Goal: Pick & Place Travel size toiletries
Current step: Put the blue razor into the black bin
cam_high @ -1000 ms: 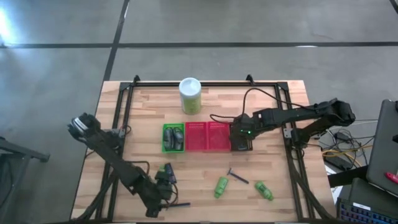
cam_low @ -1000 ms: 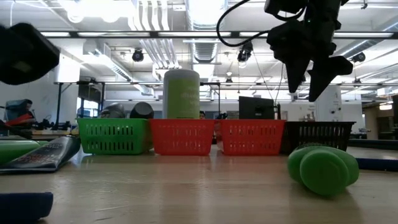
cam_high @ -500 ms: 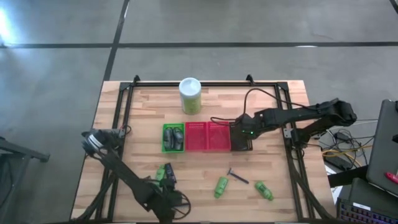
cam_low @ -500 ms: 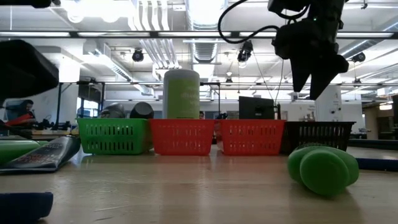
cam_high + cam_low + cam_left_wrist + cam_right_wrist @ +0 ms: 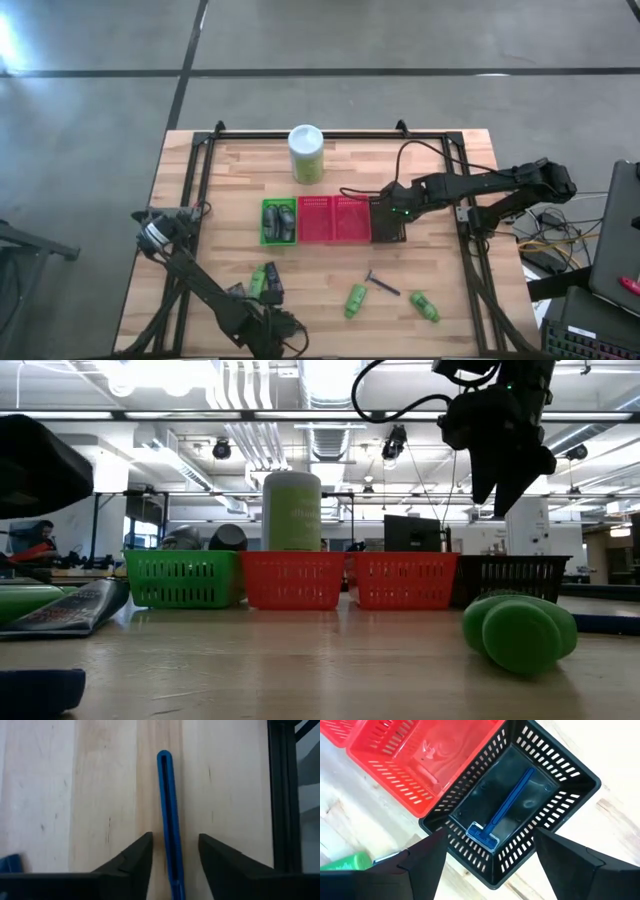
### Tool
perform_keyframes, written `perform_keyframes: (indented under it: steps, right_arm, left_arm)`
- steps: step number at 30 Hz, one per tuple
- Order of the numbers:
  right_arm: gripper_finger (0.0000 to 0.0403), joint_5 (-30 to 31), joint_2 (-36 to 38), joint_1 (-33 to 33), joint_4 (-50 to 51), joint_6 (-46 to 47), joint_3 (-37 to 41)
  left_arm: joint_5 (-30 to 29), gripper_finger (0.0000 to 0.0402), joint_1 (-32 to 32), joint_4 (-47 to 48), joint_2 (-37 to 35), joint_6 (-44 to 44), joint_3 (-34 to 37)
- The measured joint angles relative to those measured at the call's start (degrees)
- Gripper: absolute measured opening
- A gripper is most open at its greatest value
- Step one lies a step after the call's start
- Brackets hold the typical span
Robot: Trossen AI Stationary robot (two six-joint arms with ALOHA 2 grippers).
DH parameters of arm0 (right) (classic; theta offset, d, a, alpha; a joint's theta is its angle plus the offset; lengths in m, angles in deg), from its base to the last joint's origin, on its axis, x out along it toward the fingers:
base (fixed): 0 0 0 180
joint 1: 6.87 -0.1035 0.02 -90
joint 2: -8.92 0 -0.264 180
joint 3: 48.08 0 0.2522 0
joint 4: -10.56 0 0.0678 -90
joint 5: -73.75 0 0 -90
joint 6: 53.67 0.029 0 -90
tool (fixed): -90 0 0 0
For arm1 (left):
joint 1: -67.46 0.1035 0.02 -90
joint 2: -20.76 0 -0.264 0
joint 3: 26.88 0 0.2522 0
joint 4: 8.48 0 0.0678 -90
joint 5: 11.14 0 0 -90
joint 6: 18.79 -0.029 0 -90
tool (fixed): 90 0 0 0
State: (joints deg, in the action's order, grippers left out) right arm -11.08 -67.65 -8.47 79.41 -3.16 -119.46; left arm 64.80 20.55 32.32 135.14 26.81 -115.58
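Note:
A dark-blue razor (image 5: 167, 810) lies flat on the wooden table by its near edge. My left gripper (image 5: 175, 840) (image 5: 272, 333) points down over it, open, with one finger on each side of the handle and a sliver of table showing between each finger and the handle. My right gripper (image 5: 490, 834) (image 5: 390, 214) hangs open above the dark basket (image 5: 520, 805), where another blue razor (image 5: 502, 810) lies on the bottom. Two green tubes (image 5: 355, 300) (image 5: 424, 308), a razor (image 5: 382, 283) and a pair of tubes (image 5: 265, 280) lie loose on the table.
A green basket (image 5: 279, 221) holding grey tubes, two red baskets (image 5: 334, 219) and the dark basket stand in a row mid-table. The white-and-green canister (image 5: 306, 153) stands behind them. A black frame rail (image 5: 285, 795) runs close beside the left gripper.
My left gripper has moved toward the table's near edge and down, coming over the blue razor that lay there. My right gripper has stayed above the dark basket and has rolled about its own axis.

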Motion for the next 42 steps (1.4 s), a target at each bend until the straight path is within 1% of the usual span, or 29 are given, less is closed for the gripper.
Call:
perform_keyframes:
  steps: [3,8,14,16,20,22,25,27,29,32,37,42]
  right_arm:
    - [0.0279,0.0,0.0,0.0,0.0,-0.2,0.0]
    - [0.0271,-0.7,0.0,0.0,0.1,-1.2,0.0]
    - [0.026,-2.6,0.0,0.0,0.0,-2.9,0.0]
    - [0.0255,-2.8,0.2,0.0,0.0,-3.6,0.0]
    - [0.0245,-4.0,1.7,0.0,-1.0,-5.4,0.0]
    - [0.024,-4.0,3.6,-0.5,-3.2,-7.9,0.0]
    - [0.0233,-5.6,7.4,-2.2,-9.1,-14.9,0.0]
    - [0.023,-7.6,9.6,-3.9,-14.2,-20.5,0.0]
    - [0.0228,-8.3,11.0,-5.5,-17.9,-24.8,0.0]
    - [0.0226,-8.7,11.2,-7.2,-19.2,-29.4,0.0]
    - [0.0237,-7.9,9.7,-9.1,-20.2,-30.3,0.0]
    - [0.0258,-5.2,9.2,-9.9,-25.2,-34.2,0.0]
  left_arm:
    - [-2.1,0.0136,-0.4,-0.2,0.7,-0.8,0.0]
    - [-1.2,0.0097,-0.3,-0.1,1.1,-0.7,0.0]
    - [-0.8,0.0036,-0.1,-0.1,0.6,-0.3,0.0]
    - [-0.8,0.0025,0.1,-0.1,0.1,0.4,0.1]
    - [-0.8,0.0024,1.0,1.1,-1.8,1.0,0.4]
    - [-1.2,0.0027,1.8,3.0,-3.5,1.0,0.6]
    - [-3.3,0.0029,3.3,6.5,-7.3,0.9,0.4]
    - [-5.1,0.0028,4.6,8.8,-9.6,-0.7,0.4]
    - [-6.4,0.0027,6.3,9.8,-11.9,-3.2,0.4]
    - [-8.0,0.0028,10.0,9.4,-15.4,-6.9,0.4]
    - [-10.5,0.0028,16.0,8.8,-20.1,-11.6,0.4]
    - [-10.8,0.0029,22.0,3.0,-22.6,-18.5,0.4]
